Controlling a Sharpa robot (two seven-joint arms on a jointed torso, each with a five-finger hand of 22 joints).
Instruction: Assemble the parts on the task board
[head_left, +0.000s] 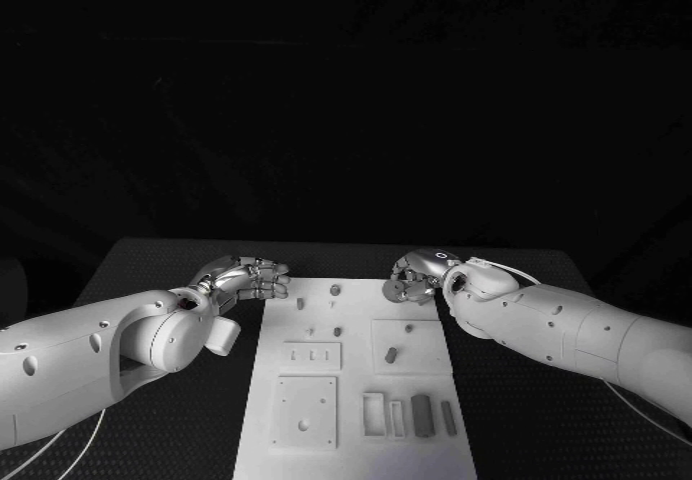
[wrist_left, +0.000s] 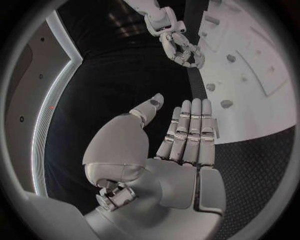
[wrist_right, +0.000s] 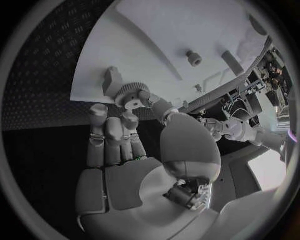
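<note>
Plainly, the right hand (wrist_right: 134, 165) gripped a small toothed, gear-like part (wrist_right: 128, 95) at its fingertips (wrist_right: 130, 118), the thumb pressing it from one side while the other fingers closed on it from the other; the part was just inside the far right edge of the task board (head_left: 353, 400), and the head view showed it only as a small disc (head_left: 395, 289) half hidden by the hand (head_left: 421, 272). A short peg-like part (wrist_right: 194, 58) stood on the board well beyond those fingertips. The left hand (wrist_left: 181, 150) held nothing: its fingers (wrist_left: 190, 125) lay straight and side by side, the thumb set apart, hovering just off the board's far left edge and touching no part. From the head camera that hand (head_left: 245, 278) looked like a row of outstretched fingers, its fingertips visible. Small parts (head_left: 392, 354) and slots on the board lay nearer the robot than both hands; their exact shapes were too small to tell.
</note>
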